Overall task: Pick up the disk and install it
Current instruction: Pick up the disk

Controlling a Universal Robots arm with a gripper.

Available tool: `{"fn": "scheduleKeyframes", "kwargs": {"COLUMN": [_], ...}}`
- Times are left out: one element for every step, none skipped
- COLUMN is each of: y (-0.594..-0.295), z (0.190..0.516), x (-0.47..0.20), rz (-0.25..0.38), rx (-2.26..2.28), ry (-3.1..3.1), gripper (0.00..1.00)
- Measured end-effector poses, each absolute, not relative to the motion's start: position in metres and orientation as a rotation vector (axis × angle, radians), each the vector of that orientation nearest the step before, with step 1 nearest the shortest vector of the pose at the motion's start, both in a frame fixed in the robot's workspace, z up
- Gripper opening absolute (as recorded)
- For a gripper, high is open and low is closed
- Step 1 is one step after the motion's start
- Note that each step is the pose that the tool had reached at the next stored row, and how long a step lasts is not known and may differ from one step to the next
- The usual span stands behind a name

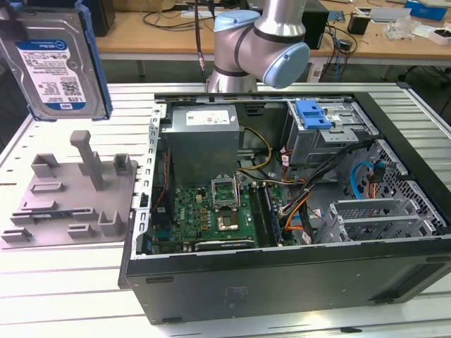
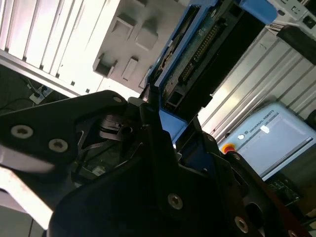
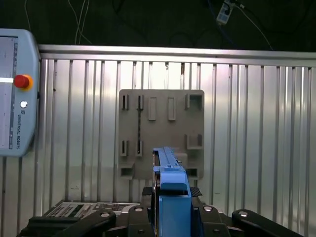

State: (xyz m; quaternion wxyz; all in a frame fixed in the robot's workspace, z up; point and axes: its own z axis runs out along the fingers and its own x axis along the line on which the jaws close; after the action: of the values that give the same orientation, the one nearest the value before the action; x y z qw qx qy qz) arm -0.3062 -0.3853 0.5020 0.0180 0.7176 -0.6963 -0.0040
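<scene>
Closest to me is the open computer case [image 1: 282, 282], lying on its side on the slatted metal table [image 1: 42, 282]. Inside it sit a green motherboard [image 1: 211, 211], a grey power-supply box [image 1: 201, 141] and a drive cage with a blue latch [image 1: 313, 113].

Beside the case, toward the exterior view's left, a grey plastic fixture [image 1: 77, 190] lies flat on the table, its slots and posts pointing up.

Above that fixture the disk [image 1: 53, 67] hangs in the air, clear of the table, nearly upright, with its white-and-blue label facing me and its blue carrier down one edge.

In the first wrist view the gripper [image 3: 172, 193] is closed around the disk's carrier, a finger on either side, holding it edge-on over the fixture.

A teach pendant [image 3: 15, 94] lies on the table off to one side.

Behind the case rises the robot arm [image 1: 261, 42], and farther back a wooden desk [image 1: 155, 35] is strewn with cables.
</scene>
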Motion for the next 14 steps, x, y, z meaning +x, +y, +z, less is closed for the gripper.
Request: {"fn": "scheduleKeyframes", "kwargs": {"y": [-0.388, -0.392, -0.397, -0.4, -0.402, -0.405, -0.407, -0.409, -0.411, -0.414, -0.416, -0.419, -0.421, -0.423], "z": [0.502, 0.502, 0.502, 0.502, 0.502, 0.502, 0.502, 0.502, 0.502, 0.502, 0.502, 0.502, 0.502, 0.502], "x": [-0.302, -0.294, -0.286, -0.28, -0.276, -0.271, -0.267, -0.264, -0.26, -0.253, -0.249, -0.244, -0.24, -0.236], "rz": [-0.012, -0.012, -0.012, -0.013, -0.013, -0.013, -0.012, -0.013, -0.013, -0.013, -0.012, -0.013, -0.013, -0.013], "rx": [2.229, 2.229, 2.229, 2.229, 2.229, 2.229, 2.229, 2.229, 2.229, 2.229, 2.229, 2.229, 2.229, 2.229], "ry": [-2.163, -2.162, -2.163, -2.162, -2.163, -2.163, -2.162, -2.163, -2.163, -2.162, -2.163, -2.163, -2.162, -2.163], "gripper": [0.37, 0.37, 0.37, 0.37, 0.37, 0.37, 0.37, 0.37, 0.37, 0.37, 0.37, 0.37, 0.37, 0.37]}}
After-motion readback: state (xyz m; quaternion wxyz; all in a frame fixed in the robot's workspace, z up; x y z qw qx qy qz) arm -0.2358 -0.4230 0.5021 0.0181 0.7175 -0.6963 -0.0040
